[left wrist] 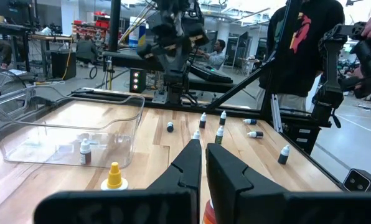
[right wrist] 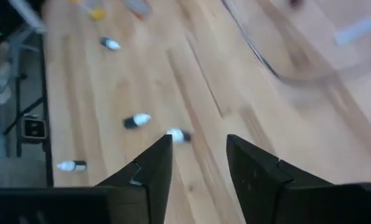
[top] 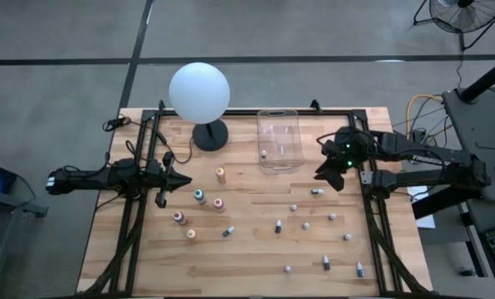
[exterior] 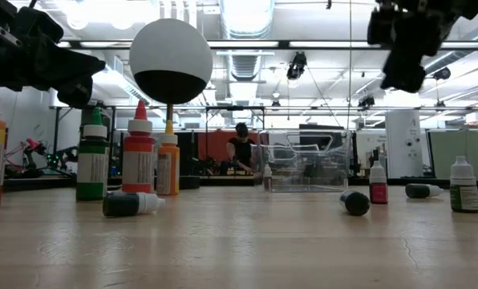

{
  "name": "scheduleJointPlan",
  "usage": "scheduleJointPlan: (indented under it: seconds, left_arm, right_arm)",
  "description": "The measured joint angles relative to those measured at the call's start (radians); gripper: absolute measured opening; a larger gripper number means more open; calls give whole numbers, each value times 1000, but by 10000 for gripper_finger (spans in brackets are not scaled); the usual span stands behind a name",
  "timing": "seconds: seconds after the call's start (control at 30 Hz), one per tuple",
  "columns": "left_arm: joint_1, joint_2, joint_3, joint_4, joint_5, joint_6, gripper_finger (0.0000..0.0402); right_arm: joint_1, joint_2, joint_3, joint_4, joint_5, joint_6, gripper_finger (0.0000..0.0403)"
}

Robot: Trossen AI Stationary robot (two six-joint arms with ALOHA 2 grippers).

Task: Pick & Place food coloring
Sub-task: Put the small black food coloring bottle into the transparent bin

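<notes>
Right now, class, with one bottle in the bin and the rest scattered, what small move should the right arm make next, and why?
Probably lower the right end effector toward the small bottle lying just ahead of its fingers. The fingers are apart with nothing between them, it hangs above the table beside the clear bin, and the left end effector waits shut.

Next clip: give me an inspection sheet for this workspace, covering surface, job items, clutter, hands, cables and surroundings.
Surface: wooden table in a black frame.
Job's things: food coloring bottles scattered over the table, some upright, some lying; one small bottle inside the clear bin.
Clutter: white globe lamp at the back.
Hands: left hand shut, empty, at the left edge; right hand open, empty, raised beside the bin.
Cables: loose leads beyond the right edge.
Surroundings: a fan on the floor; a person in the room behind.
</notes>
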Motion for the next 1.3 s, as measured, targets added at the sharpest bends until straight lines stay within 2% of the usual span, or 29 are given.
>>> scheduleJointPlan:
  seconds: [0.2, 0.37, 0.47, 0.73, 0.9, 1.07, 1.2, 1.3]
  left_arm:
    - [0, 0, 0, 0, 0, 0, 0]
    - [0, 0, 0, 0, 0, 0, 0]
    - [0, 0, 0, 0, 0, 0, 0]
    - [0, 0, 0, 0, 0, 0, 0]
    - [0, 0, 0, 0, 0, 0, 0]
    - [0, 0, 0, 0, 0, 0, 0]
    - [0, 0, 0, 1, 0, 0, 0]
    - [0, 0, 0, 2, 0, 0, 0]
  right_arm:
    - [30, -34, -68, 10, 35, 86, 143]
    - [52, -59, -140, 13, 51, -31, 151]
    - [55, -54, -190, 23, 52, -29, 153]
    - [57, -54, -370, 277, 57, 57, 141]
    - [57, -96, -493, 449, 136, 139, 136]
    - [57, -205, -594, 576, 252, 165, 136]
    - [75, -302, -641, 644, 277, 145, 133]
    - [109, -367, -670, 644, 348, 108, 125]
